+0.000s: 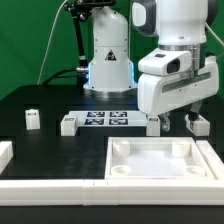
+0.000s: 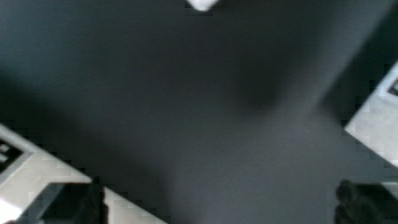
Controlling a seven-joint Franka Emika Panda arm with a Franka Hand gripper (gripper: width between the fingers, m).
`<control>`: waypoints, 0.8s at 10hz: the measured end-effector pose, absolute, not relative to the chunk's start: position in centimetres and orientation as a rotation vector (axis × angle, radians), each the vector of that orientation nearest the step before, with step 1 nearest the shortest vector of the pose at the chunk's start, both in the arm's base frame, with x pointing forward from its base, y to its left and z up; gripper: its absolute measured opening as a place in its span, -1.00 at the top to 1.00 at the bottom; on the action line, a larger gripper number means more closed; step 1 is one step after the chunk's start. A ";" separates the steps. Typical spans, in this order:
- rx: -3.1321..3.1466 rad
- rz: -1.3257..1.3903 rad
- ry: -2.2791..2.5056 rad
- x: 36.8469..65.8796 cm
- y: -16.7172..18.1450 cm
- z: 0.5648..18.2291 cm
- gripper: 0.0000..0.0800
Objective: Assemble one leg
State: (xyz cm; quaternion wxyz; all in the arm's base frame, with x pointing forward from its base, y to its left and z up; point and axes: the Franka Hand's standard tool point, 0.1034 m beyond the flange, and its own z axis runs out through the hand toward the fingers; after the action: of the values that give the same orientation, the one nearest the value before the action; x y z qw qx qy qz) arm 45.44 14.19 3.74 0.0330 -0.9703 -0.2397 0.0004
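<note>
Black table [image 2: 196,100] beneath gripper [image 1: 176,124], fingers [image 2: 71,203] spread wide and holding nothing, white leg [image 1: 153,124] just outside one finger, second leg [image 1: 198,124] just outside the other, large white panel [image 1: 150,166] near the fingertips

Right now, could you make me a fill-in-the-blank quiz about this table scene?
The table is ___ in colour.
The jaws stand ___, holding nothing.
The large white panel has round sockets at its ___.
The arm hangs on the exterior view's ___ side.
Missing words: black, open, corners, right.
</note>
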 end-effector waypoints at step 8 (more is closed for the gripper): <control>-3.043 0.067 -0.040 44.3 17.8 3.6 -0.62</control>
State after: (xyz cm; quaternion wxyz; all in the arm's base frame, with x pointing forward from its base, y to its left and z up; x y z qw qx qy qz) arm 44.34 17.76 3.56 0.0490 -0.9985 -0.0132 0.0220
